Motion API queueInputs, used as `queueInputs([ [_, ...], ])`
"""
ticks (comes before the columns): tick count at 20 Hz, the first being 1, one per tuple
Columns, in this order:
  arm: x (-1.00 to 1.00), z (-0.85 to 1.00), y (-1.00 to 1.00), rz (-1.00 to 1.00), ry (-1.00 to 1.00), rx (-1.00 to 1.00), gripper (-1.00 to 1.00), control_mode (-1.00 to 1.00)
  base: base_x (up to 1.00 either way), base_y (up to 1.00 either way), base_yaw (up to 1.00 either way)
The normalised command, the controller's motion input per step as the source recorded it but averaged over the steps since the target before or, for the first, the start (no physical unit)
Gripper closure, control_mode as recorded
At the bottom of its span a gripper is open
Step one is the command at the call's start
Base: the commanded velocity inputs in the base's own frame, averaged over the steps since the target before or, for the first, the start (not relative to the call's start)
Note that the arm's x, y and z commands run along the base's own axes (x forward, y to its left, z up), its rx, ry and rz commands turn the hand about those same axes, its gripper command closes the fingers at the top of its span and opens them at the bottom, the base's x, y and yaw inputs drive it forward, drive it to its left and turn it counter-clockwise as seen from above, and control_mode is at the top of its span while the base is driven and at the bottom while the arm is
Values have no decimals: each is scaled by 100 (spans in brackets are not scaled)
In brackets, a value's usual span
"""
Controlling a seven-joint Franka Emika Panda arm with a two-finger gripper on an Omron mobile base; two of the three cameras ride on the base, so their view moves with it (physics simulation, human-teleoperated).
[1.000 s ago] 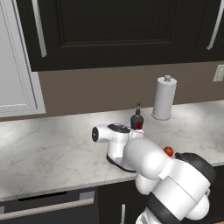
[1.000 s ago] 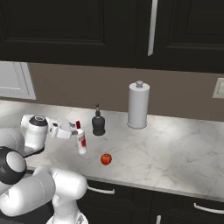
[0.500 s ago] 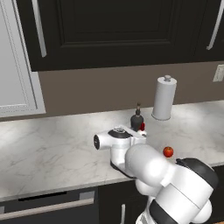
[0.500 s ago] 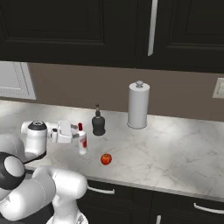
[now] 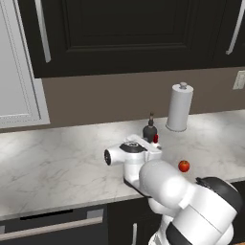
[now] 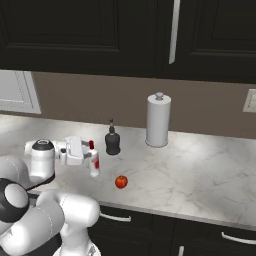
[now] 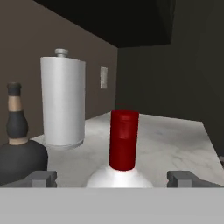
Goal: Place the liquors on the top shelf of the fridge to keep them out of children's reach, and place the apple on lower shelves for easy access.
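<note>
Fingers (image 7: pixel 43 178) stand wide open on both sides of white bottle (image 7: pixel 123 144) at bottom centre, not gripping; dark bottle (image 7: pixel 17 148) at left; apple (image 6: pixel 120 182) lower centre in the right base view.

glossy white rounded arm (image 5: pixel 162 184), dark joint bands, white gripper (image 6: pixel 92 156) with small dark fingertips

Even, soft rendered light, faint shadows on the pale counter (image 5: pixel 57 167), slightly blurry edges.
</note>
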Motion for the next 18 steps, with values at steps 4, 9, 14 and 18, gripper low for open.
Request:
queueInputs([
  [4,0,2,-23,0,0,0,-100,-100,0,0,0],
  [9,14,0,-11,0,0,0,-100,-100,0,0,0],
  [14,23,-4,-19,0,1,0,-100,-100,0,0,0],
  [18,8,-5,-3,0,0,0,100,-100,0,0,0],
])
